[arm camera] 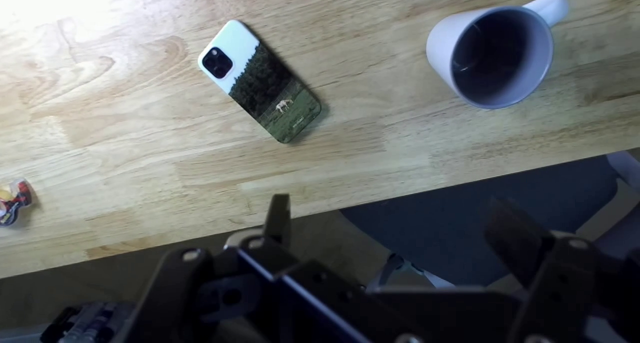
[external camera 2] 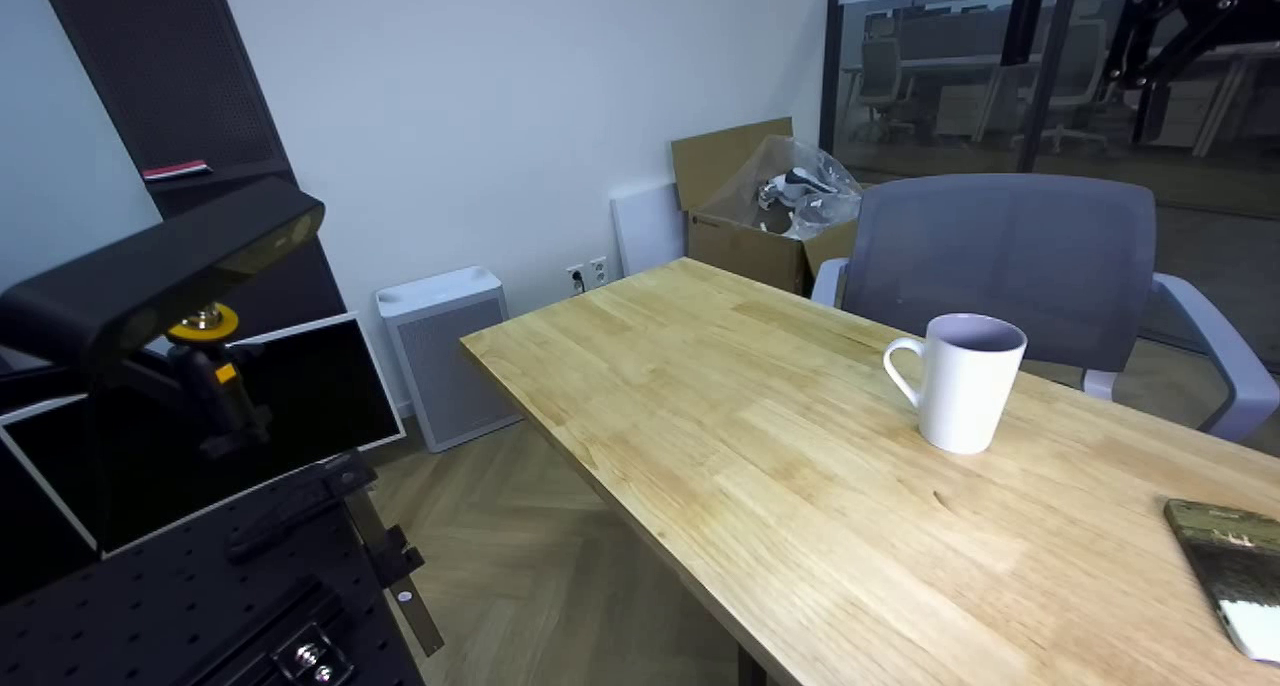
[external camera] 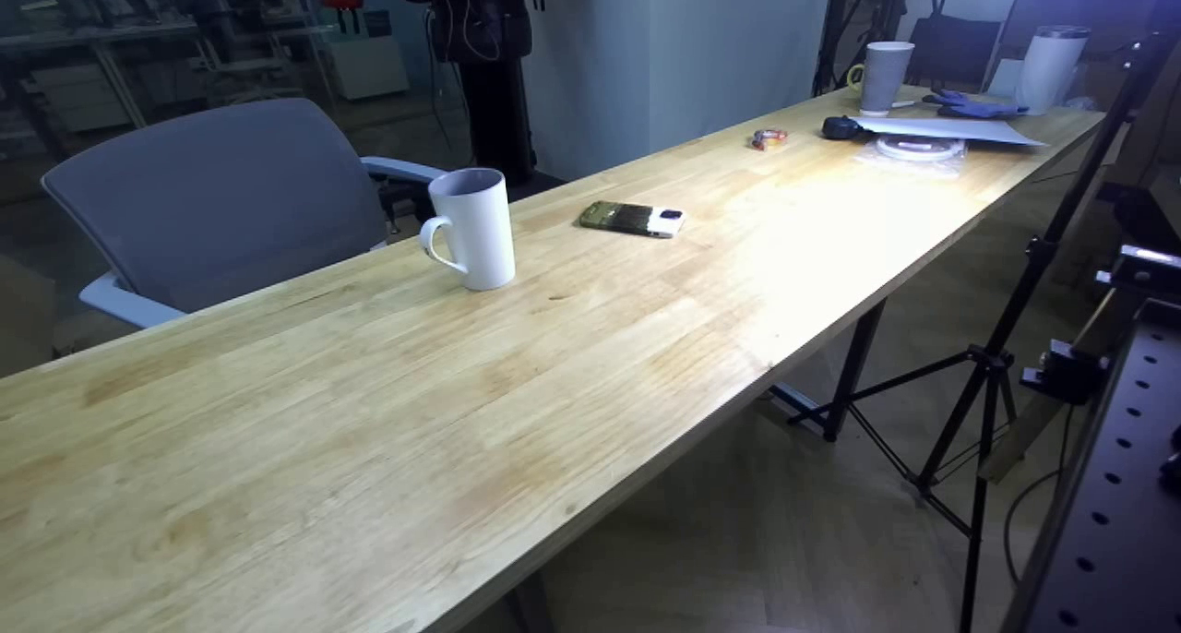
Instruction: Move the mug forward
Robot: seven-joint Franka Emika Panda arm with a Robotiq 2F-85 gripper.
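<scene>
The white mug (external camera: pixel 484 236) stands upright on the wooden table, near the edge by the office chair. It also shows in an exterior view (external camera 2: pixel 965 391), with its loop handle on the left. In the wrist view the mug (arm camera: pixel 500 58) is at the upper right, seen from above, its handle pointing up and right; it looks empty. My gripper (arm camera: pixel 390 208) is open, with nothing between its fingers. It is high up, with the table edge and chair below it, apart from the mug. In an exterior view the gripper (external camera 2: pixel 1085 96) is partly visible at the top right.
A phone in a landscape-picture case (arm camera: pixel 262 83) lies on the table (external camera: pixel 369 430) beside the mug. A small wrapped item (external camera: pixel 768 138), a second cup (external camera: pixel 888 77), gloves (external camera: pixel 973 105) and a tumbler (external camera: pixel 1052 70) are farther along. A grey chair (external camera 2: pixel 1000 256) stands against the table edge.
</scene>
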